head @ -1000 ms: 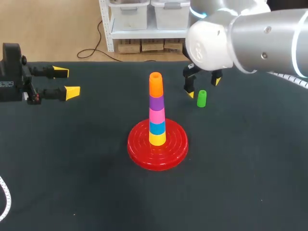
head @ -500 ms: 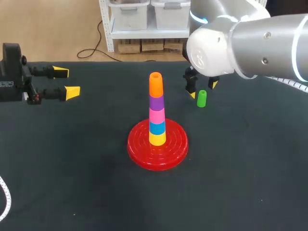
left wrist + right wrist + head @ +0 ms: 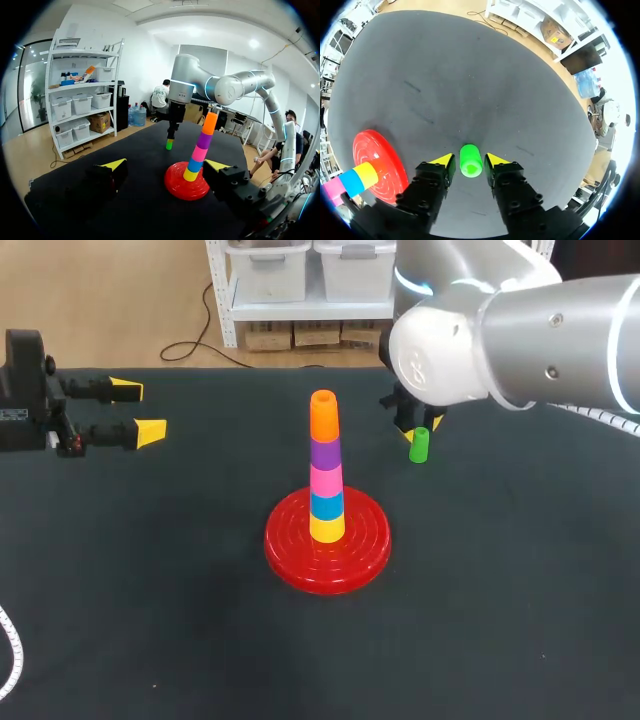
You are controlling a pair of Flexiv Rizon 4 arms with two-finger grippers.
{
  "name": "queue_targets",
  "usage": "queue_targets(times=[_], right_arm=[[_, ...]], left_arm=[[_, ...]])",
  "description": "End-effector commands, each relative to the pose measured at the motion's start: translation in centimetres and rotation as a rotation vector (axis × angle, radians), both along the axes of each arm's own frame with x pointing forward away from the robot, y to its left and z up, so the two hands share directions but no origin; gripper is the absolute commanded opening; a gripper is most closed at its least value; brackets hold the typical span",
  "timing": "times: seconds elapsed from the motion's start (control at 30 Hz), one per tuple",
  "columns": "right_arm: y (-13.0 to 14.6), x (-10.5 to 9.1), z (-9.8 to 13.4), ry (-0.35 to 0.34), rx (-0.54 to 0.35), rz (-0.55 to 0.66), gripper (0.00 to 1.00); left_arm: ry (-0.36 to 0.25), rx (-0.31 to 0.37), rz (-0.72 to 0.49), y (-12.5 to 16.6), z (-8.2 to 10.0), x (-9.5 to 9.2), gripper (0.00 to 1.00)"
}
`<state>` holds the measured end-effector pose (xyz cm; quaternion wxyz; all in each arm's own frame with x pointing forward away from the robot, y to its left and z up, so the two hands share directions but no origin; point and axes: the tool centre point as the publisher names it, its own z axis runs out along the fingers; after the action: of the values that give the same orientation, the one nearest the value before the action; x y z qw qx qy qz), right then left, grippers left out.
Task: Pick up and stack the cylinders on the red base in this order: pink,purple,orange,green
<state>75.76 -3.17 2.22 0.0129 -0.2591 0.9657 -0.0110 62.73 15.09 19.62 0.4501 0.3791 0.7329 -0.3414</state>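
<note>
The red base holds a stack with yellow at the bottom, then blue, pink, purple and an orange cylinder on top. A green cylinder stands upright on the table, behind and to the right of the stack. My right gripper is down over it. In the right wrist view the green cylinder stands between the yellow tips of the right gripper, with a thin dark gap on each side. My left gripper rests open and empty at the far left. The left wrist view shows the stack and the green cylinder ahead.
The dark table carries nothing else near the work. A white cable curls at the front left corner. My right arm hangs large over the back right of the table.
My right gripper has come down around the green cylinder, and its fingers have drawn much closer together. The left arm and the stack have not moved.
</note>
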Motion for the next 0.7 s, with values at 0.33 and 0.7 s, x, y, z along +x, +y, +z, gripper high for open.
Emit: queue_targets(times=[0.33, 0.7], right_arm=[[-0.27, -0.27, -0.12, -0.006, 0.014, -0.016, 0.31], [-0.48, -0.32, 0.5, 0.006, 0.01, -0.01, 0.0]], left_arm=[[-0.007, -0.005, 0.003, -0.03, -0.23, 0.02, 1.0], [-0.007, -0.005, 0.003, -0.03, -0.23, 0.02, 1.0]])
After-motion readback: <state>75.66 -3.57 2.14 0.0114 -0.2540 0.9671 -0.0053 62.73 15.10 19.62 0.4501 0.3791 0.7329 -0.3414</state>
